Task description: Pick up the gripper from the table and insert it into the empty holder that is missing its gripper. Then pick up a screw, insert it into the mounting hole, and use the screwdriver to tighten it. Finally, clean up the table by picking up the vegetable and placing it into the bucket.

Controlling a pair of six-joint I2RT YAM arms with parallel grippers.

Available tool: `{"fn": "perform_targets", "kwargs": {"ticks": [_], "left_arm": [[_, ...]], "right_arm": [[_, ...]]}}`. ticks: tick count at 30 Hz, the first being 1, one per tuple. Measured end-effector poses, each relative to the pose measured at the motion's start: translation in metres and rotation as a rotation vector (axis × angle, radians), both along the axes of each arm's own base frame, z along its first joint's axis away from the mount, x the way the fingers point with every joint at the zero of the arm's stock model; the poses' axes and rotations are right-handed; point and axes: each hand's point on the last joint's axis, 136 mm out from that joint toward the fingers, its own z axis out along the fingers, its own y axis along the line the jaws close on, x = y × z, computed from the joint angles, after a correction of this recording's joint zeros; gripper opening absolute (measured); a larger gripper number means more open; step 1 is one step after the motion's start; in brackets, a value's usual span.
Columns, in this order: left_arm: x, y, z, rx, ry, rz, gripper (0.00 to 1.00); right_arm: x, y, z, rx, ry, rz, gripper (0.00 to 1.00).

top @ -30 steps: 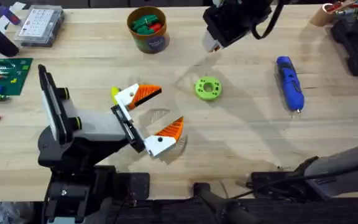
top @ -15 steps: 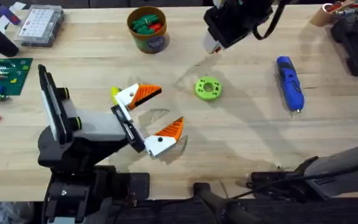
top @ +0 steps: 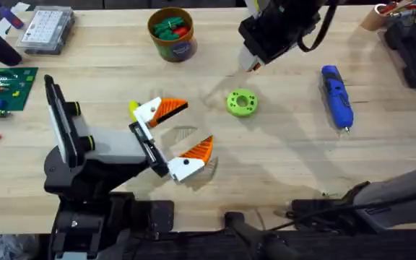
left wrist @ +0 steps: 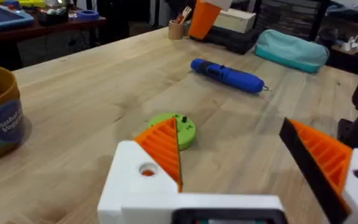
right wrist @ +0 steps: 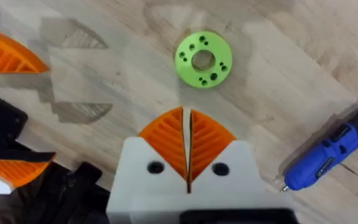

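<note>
Table (top: 280, 152) near side: left claw (top: 181, 133) gapes empty, the yellow vegetable (top: 133, 108) lying below its far finger. Mid-table lies a green disc (top: 241, 102). Beyond, right claw (right wrist: 187, 146) hovers pinched closed. Farthest, the bucket (top: 172, 35) holds green and red pieces.

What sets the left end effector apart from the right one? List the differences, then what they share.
The left end effector is open, its fingers spread wide; the right end effector is shut, its pads pressed together. The left one hovers near the table's middle, by the yellow vegetable; the right one is up above the table's far side, looking down on the green ring. Both have white fingers with orange ribbed pads, and neither holds anything.
</note>
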Motion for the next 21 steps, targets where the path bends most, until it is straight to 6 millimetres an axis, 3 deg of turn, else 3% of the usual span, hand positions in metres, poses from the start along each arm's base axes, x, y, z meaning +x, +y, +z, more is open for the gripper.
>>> {"fn": "perform_targets", "kwargs": {"ticks": [9,11,16,17,21], "left_arm": [[0.000,0.000,0.000,0.000,0.000,0.000,0.991],[0.000,0.000,0.000,0.000,0.000,0.000,0.991],[0.000,0.000,0.000,0.000,0.000,0.000,0.991],[0.000,0.000,0.000,0.000,0.000,0.000,0.991],[0.000,0.000,0.000,0.000,0.000,0.000,0.991]], "right_arm": [[-0.011,-0.007,-0.003,-0.031,0.043,0.001,0.034],[-0.010,-0.007,-0.002,-0.030,0.040,0.002,0.210],[-0.014,-0.009,-0.002,-0.008,0.008,0.004,0.915],[-0.015,-0.011,-0.002,-0.003,0.001,0.002,0.975],[-0.025,-0.017,-0.006,0.008,-0.012,-0.003,0.993]]}}
